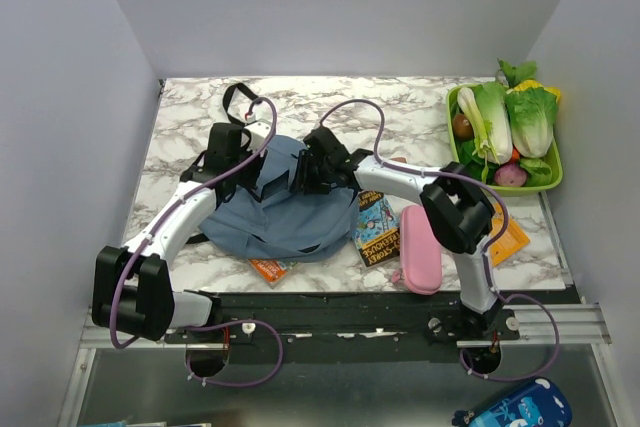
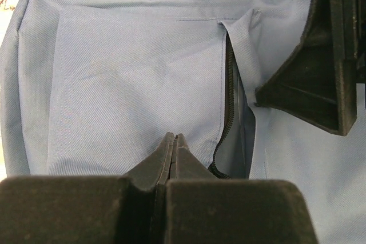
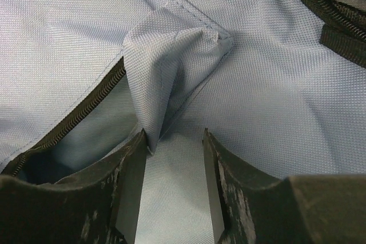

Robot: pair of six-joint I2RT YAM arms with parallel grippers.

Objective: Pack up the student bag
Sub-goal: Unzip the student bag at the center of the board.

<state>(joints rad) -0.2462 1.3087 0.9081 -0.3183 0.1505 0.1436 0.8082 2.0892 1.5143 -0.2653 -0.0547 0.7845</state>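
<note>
Where the student bag (image 3: 274,84) gapes, the parted right claw (image 3: 174,135) touches its flap edge (image 3: 153,119).

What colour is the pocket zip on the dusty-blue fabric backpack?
Black zip, clearest in left wrist view.

- The left arm (image 1: 185,212) reaches forward from its base, bent at the elbow; the left hand (image 2: 173,139) has its jaws pressed flat together.
- The right arm (image 1: 400,180) angles inward toward the left; the right hand (image 3: 174,141) points down, jaws parted.
</note>
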